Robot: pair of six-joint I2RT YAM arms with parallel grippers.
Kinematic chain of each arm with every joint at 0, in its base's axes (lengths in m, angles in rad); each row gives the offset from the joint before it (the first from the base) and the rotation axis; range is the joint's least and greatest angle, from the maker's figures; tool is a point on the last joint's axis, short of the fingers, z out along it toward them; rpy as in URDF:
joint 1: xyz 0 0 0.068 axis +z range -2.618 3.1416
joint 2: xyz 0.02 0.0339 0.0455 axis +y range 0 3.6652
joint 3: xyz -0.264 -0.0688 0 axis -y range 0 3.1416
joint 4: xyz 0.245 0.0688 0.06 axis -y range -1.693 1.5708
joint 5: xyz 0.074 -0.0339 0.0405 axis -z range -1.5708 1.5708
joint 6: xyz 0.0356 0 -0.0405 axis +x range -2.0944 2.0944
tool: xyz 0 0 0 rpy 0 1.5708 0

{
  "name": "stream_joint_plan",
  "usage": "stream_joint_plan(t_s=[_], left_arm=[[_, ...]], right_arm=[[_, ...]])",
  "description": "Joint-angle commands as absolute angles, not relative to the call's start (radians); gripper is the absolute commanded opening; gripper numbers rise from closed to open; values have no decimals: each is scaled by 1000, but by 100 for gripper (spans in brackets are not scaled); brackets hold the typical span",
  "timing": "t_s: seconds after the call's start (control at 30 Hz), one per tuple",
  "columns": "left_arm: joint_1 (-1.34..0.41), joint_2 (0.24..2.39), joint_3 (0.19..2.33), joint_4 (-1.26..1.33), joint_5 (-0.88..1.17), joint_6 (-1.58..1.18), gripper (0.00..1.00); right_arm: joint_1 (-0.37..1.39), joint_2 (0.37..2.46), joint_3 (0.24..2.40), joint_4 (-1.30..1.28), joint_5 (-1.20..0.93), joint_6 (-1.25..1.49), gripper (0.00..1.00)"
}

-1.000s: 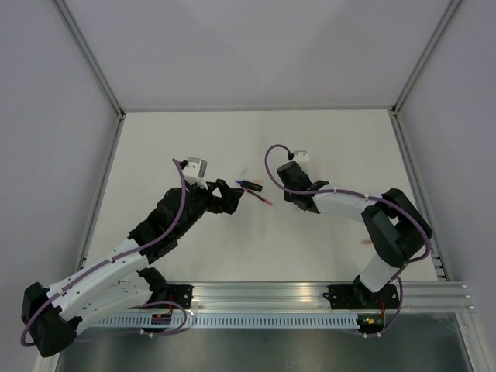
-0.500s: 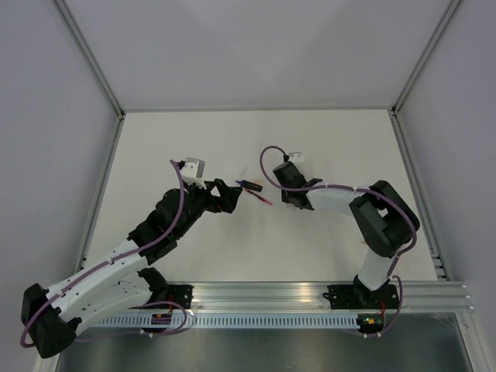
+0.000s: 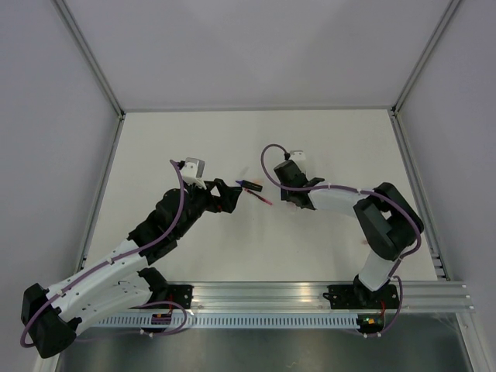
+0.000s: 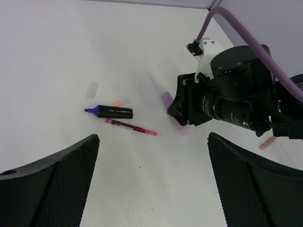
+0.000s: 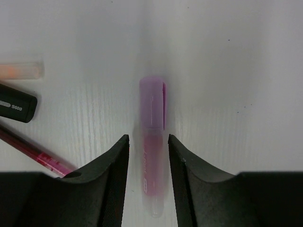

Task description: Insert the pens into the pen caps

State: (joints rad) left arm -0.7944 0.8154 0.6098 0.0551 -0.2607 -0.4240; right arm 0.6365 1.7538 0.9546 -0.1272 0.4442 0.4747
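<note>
The right pincer [image 5: 147, 142] had swung in closer to the navy pen [image 4: 113, 111], jaws open astride the pink pen with the light purple cap [image 5: 151, 175]. The light purple cap [image 5: 152, 101] lay near the navy pen too. The left pincer [image 4: 152, 138] hovered open on the pen's other side. A cap grasp looked imminent.

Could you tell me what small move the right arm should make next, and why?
Probably close the right pincer on the light purple cap. Its open fingers stand on either side of the cap, which lies lengthwise between them, seemingly ungripped. The dark pen and pink-red pen lie off to one side.
</note>
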Motion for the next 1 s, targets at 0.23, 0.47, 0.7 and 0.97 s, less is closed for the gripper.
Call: stream_joint_plan(t_s=[0.23, 0.47, 0.7, 0.97], left_arm=[[-799, 798, 601, 91, -291, -393, 100], [-799, 758, 577, 110, -293, -399, 100], [-799, 772, 572, 117, -299, -402, 100], [-799, 765, 574, 117, -285, -405, 100]], right_arm=[[634, 1525, 908, -121, 378, 415, 46], [632, 1486, 951, -230, 360, 524, 45], [465, 1431, 1081, -553, 534, 867, 47], [181, 1275, 1049, -894, 572, 1135, 47]])
